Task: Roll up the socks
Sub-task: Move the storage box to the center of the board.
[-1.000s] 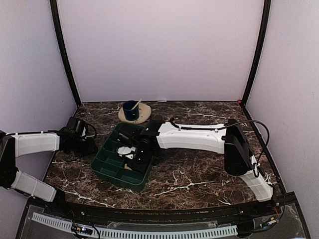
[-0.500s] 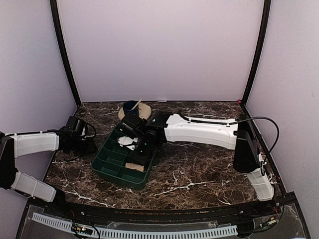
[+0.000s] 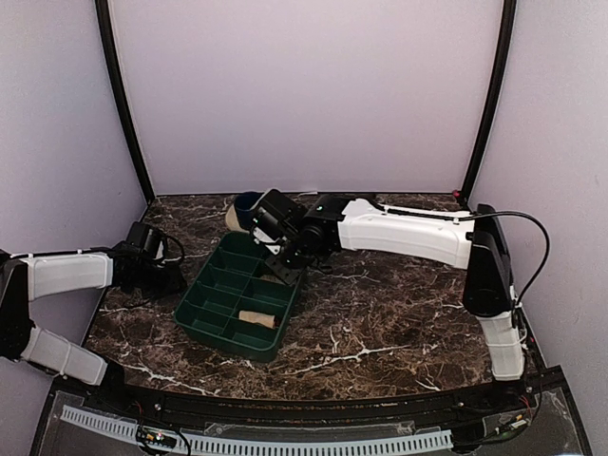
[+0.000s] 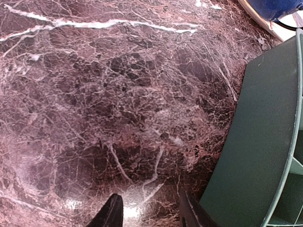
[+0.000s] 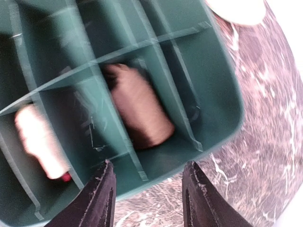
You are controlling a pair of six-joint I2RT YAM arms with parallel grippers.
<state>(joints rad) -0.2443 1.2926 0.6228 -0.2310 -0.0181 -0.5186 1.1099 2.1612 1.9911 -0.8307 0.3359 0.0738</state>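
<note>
In the green tray, a rolled tan sock and a paler sock fill compartments with an empty one between them. The right gripper hangs above the tray and the left gripper beside it, both parted and empty.

A green tray divided into compartments is shown on a dark marble table. A tan rolled sock is seen lying in a near compartment. A second sock is partly hidden under the right gripper at the tray's far right side. The left gripper is held low, left of the tray. A blue cup on a plate is seen behind.
</note>
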